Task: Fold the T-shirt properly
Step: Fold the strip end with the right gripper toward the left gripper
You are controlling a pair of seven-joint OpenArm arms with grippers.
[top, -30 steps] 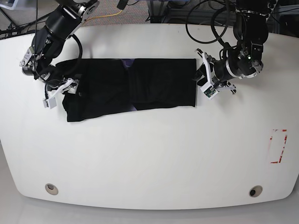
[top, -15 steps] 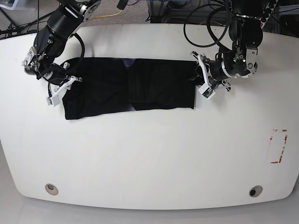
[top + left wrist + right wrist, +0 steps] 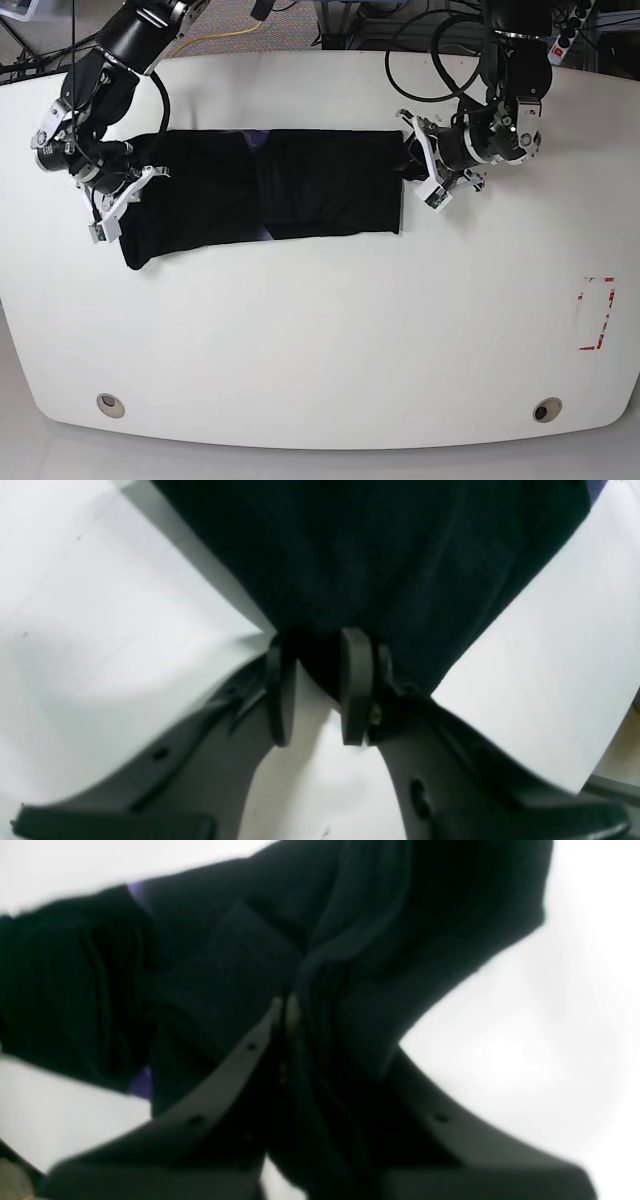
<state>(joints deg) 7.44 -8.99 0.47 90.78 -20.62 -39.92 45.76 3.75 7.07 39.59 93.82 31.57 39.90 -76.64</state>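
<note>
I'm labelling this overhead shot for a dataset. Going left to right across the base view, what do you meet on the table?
Right claw gripping the cloth's end → large plain black soft T-shirt → left claw at its other end → red rectangular outline marking on the white table.

The right wrist view is blurred. Black T-shirt [image 3: 350,965] folds hide the right gripper [image 3: 295,1015] fingertips

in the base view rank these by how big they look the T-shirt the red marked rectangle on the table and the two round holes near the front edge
1. T-shirt, by far the largest.
2. Red marked rectangle.
3. The two round holes, left and right: they look about alike, so no ranking between them.
</note>
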